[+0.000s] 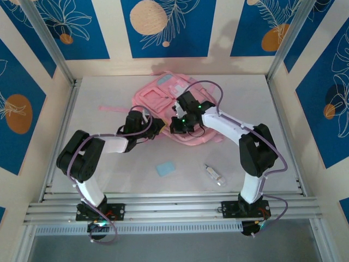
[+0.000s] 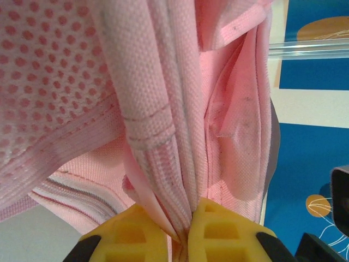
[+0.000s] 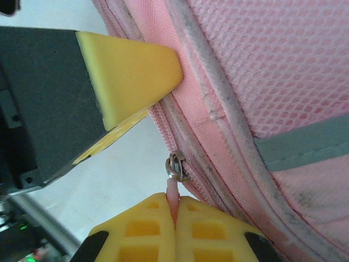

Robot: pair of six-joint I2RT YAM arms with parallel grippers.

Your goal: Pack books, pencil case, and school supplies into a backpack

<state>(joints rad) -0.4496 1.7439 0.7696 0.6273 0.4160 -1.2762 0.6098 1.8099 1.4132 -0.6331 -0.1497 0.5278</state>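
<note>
Left gripper clamped on bunched fabric of the backpack; right gripper pinched closed on its pink zipper pull.

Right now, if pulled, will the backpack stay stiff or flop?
Probably floppy: the backpack bunches into folds in the left gripper. Likely to stretch before sliding, lying slack on the table. The thin zipper pull in the right gripper might slip.

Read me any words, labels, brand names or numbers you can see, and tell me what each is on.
No text here can be read.
The pale patch on the backpack: too small to tell if it bears print.
The small tube: any label is too blurred to read.
The light blue pad: looks blank.
</note>
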